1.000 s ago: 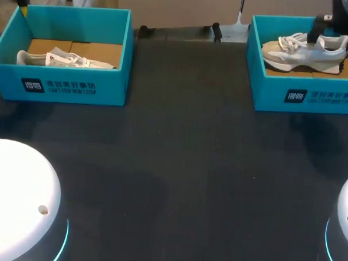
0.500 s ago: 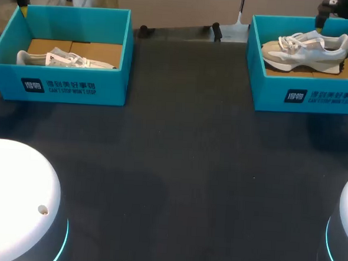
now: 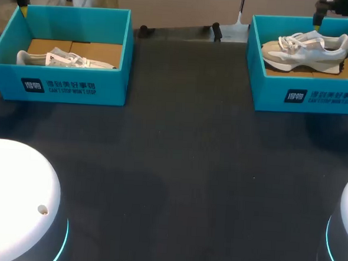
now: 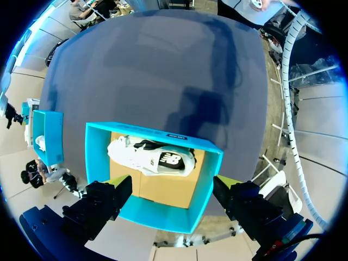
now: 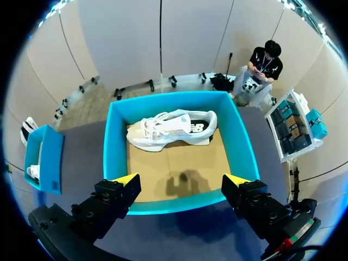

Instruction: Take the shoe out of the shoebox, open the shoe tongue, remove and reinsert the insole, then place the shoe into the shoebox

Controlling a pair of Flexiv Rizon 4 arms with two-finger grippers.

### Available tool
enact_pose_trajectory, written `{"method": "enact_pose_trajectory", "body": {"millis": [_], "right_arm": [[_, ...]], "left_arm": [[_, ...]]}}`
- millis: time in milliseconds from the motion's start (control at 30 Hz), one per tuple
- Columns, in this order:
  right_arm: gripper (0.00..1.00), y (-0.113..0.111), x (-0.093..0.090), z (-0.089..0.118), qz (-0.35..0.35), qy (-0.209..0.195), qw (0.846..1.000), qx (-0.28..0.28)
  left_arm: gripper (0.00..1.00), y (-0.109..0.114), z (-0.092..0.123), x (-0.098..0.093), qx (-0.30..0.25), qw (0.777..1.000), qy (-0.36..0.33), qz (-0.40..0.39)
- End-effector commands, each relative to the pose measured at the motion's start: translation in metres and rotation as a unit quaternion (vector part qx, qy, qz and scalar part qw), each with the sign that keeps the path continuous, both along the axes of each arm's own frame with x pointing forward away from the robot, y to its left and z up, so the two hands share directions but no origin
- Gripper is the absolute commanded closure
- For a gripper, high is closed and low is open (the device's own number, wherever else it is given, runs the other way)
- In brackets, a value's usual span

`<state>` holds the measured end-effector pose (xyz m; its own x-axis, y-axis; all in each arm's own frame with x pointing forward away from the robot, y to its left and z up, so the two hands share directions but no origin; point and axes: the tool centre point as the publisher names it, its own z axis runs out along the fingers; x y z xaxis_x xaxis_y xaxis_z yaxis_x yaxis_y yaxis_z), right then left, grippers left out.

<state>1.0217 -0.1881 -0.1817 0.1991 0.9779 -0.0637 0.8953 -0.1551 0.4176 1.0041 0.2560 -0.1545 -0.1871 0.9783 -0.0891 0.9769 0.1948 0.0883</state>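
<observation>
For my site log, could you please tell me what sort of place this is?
Probably a robot test bench: on a dark tabletop, a left teal cardboard shoebox holds a white sneaker, a right shoebox a beige-and-white sneaker; the yellow-tipped left hand and right hand hang above.

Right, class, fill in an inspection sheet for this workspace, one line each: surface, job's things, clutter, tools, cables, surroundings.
Surface: dark table, flat and bare between the boxes.
Job's things: left shoebox, open, with the left shoe lying on its side inside; right shoebox, open, with the right shoe upright inside.
Clutter: nothing seen.
Tools: left tool open, above the left shoebox, empty; right tool open, above the right shoebox, empty.
Cables: nothing seen on the table.
Surroundings: nothing seen reaching over the table.
</observation>
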Motion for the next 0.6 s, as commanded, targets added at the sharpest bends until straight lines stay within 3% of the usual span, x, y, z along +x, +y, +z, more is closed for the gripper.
{"method": "enact_pose_trajectory", "body": {"millis": [33, 233, 367, 600], "right_arm": [[0.00, -0.011, 0.023, -0.006, -0.009, 0.006, 1.000, 0.000], [0.00, -0.039, 0.048, -0.012, -0.020, 0.006, 0.999, 0.024], [0.00, -0.056, 0.064, -0.019, -0.007, 0.028, 0.999, -0.014], [0.00, -0.081, 0.084, -0.024, -0.002, 0.054, 0.998, -0.019]], "left_arm": [[0.00, 0.000, 0.000, -0.001, 0.002, 1.000, 0.000, 0.000], [0.00, 0.000, 0.000, -0.001, 0.002, 1.000, 0.000, 0.000], [0.00, 0.000, 0.000, -0.001, 0.002, 1.000, 0.000, 0.000], [0.00, 0.000, 0.000, -0.001, 0.002, 1.000, 0.000, 0.000]]}}
